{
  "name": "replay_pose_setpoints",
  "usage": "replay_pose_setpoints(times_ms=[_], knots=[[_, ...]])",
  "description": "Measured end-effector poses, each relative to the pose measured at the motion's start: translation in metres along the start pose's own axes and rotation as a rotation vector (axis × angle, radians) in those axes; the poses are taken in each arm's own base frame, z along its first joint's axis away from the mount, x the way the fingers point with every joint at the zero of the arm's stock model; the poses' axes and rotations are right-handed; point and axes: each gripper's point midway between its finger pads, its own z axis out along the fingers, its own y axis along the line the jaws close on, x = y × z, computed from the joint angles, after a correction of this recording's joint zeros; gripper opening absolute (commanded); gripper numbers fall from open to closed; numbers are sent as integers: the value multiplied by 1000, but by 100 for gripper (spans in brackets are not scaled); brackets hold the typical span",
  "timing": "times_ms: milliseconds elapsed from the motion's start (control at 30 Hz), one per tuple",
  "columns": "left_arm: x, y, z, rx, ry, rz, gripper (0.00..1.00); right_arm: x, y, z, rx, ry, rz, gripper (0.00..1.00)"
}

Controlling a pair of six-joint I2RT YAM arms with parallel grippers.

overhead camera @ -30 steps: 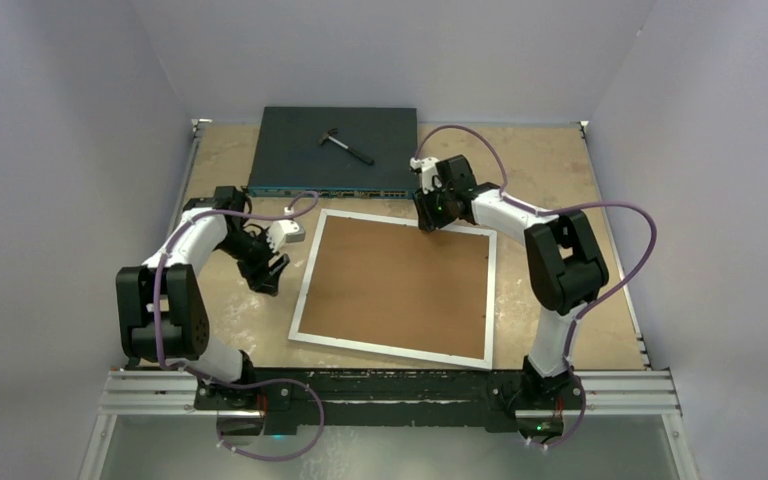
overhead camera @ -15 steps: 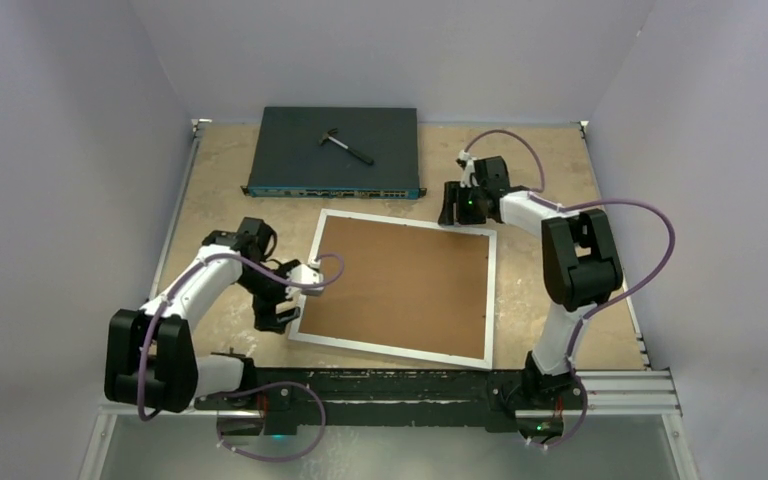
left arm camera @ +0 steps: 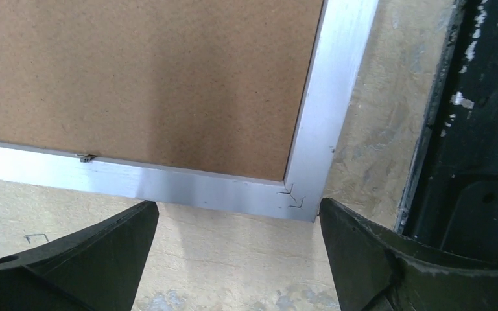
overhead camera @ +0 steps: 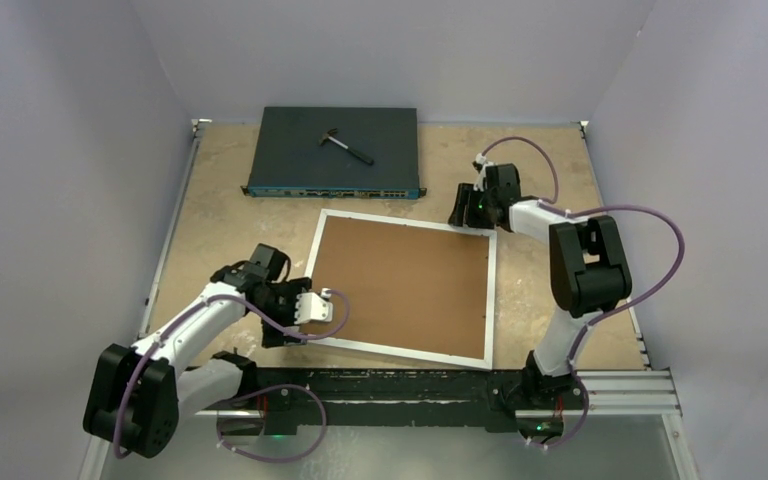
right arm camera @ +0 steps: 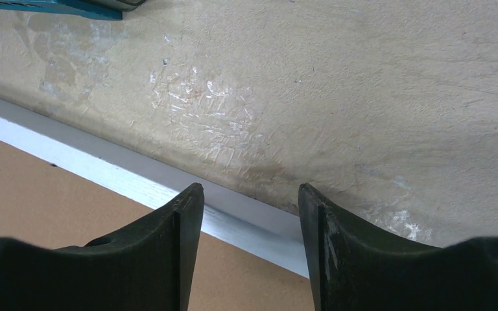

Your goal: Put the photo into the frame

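Currently, top view, clock directions taken from the frame's centre with 12 away from the arm bases.

Left gripper [left arm camera: 237, 253]: at 8 o'clock, low over the near-left corner of the frame [overhead camera: 490, 300]. Fingers [left arm camera: 104, 259] are wide apart with nothing between them. In the wrist view the corner sits in the gap, and contact cannot be told.

Network switch [overhead camera: 335, 150]: at 11 o'clock, flat on the table [overhead camera: 230, 190], apart from the frame. A small hammer [overhead camera: 347, 146] lies on top of it.

Frame: flat mid-table, back side up, slightly rotated. The brown backing board [overhead camera: 400, 285] fills the opening inside the white border. Whether the photo lies under the board cannot be told.

Right gripper [right arm camera: 249, 240]: at 1 o'clock, over the far-right corner. Fingers [right arm camera: 181, 246] are apart and grip nothing. The white border runs beneath the tips.
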Motion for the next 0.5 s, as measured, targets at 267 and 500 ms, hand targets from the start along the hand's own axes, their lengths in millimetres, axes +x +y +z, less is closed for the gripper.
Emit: replay_pose_setpoints(times_ms=[267, 500], knots=[[13, 10, 4, -90, 58, -60, 89, 2, 2, -5, -12, -25, 22, 49], [20, 8, 7, -83, 108, -204, 84, 6, 4, -26, -33, -110, 17, 47]])
